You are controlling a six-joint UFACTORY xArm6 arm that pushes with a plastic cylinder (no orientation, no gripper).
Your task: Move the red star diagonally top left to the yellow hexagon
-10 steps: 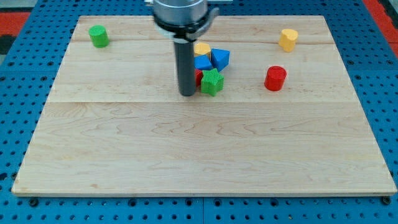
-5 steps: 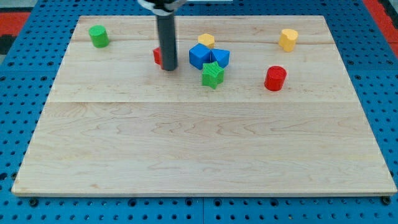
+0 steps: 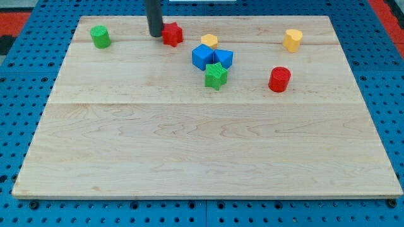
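The red star lies near the board's top edge, left of centre. The yellow hexagon lies to its right and slightly lower, a short gap between them. My tip stands just left of the red star, close to it or touching it.
A blue cube and a blue triangular block sit just below the yellow hexagon, with a green star below them. A red cylinder is at the right, a yellow heart at top right, a green cylinder at top left.
The red star went from beside the green star leftward, then up and right to near the top edge. My tip moved up and left with it. The yellow hexagon, blue cube and green star shifted slightly up; the other blocks stayed put.
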